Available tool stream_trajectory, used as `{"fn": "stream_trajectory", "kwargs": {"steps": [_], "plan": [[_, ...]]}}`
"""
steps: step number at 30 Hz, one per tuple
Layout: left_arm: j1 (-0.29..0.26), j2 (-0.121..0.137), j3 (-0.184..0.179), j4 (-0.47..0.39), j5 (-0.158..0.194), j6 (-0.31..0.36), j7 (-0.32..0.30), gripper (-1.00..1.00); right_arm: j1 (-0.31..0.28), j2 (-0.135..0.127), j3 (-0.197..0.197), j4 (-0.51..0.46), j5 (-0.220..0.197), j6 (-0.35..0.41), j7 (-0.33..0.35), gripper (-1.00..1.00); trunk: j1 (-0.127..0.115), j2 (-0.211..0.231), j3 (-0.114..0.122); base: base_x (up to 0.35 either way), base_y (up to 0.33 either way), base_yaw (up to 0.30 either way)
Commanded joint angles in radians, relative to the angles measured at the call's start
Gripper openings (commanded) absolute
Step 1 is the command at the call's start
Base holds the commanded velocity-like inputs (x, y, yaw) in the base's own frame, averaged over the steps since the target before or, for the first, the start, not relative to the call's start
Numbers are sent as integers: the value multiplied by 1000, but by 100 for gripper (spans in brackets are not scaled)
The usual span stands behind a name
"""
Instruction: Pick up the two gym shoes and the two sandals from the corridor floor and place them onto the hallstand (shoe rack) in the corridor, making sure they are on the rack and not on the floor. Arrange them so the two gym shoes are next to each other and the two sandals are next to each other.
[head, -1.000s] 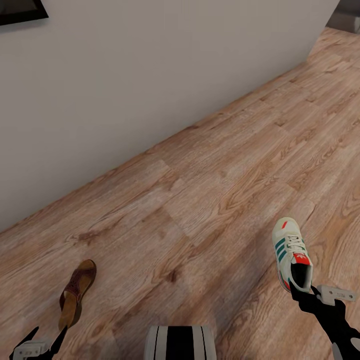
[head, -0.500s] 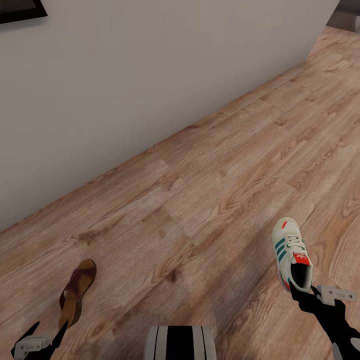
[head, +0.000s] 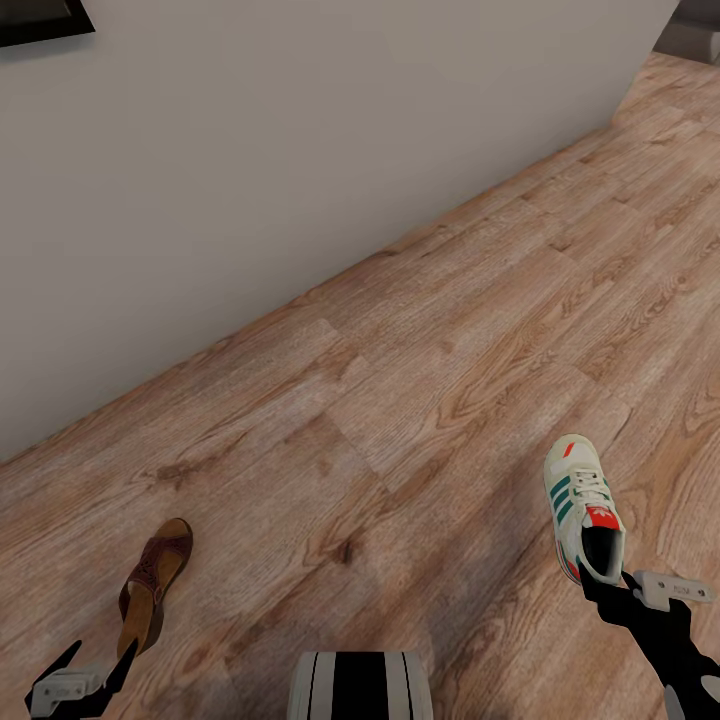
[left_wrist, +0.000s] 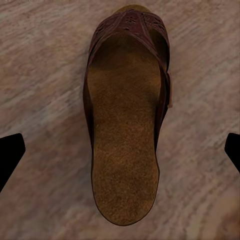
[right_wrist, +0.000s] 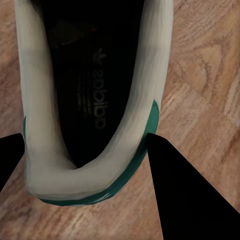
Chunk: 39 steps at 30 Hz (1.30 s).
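Wood floor (head: 420, 330), one sandal (head: 153, 585), one gym shoe (head: 583, 508)

The gym shoe (right_wrist: 95, 100) carries the one readable mark: "adidas" with a trefoil logo, printed in grey on its dark insole. A white trefoil sits on its red tongue label (head: 601, 515), too small to read any lettering.

Shown: 1 gym shoe (head: 583, 508), cream-white with green stripes; 1 maroon-brown sandal (head: 154, 583) with tan footbed; 2 black grippers, left gripper (head: 92, 668) and right gripper (head: 607, 585); 1 wood-plank corridor floor (head: 450, 330); 1 grey wall (head: 250, 150).
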Motion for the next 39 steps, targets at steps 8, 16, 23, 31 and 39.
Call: {"fn": "stream_trajectory", "kwargs": {"steps": [8,16,23,31,39], "plan": [[0,-2,0,-1,0,0,0,100,0,0,0,0,-2,0,-1,-100,0,0,0,0,0,0],[0,-7,0,-2,0,0,0,100,0,0,0,0,-2,0,-1,-100,0,0,0,0,0,0],[-2,-8,0,-3,0,0,0,100,0,0,0,0,-2,0,-1,-100,0,0,0,0,0,0],[-11,-9,0,-7,0,2,0,100,0,0,0,0,-2,0,-1,-100,0,0,0,0,0,0],[-26,-9,0,-13,-5,6,0,100,0,0,0,0,-2,0,-1,-100,0,0,0,0,0,0]]}}
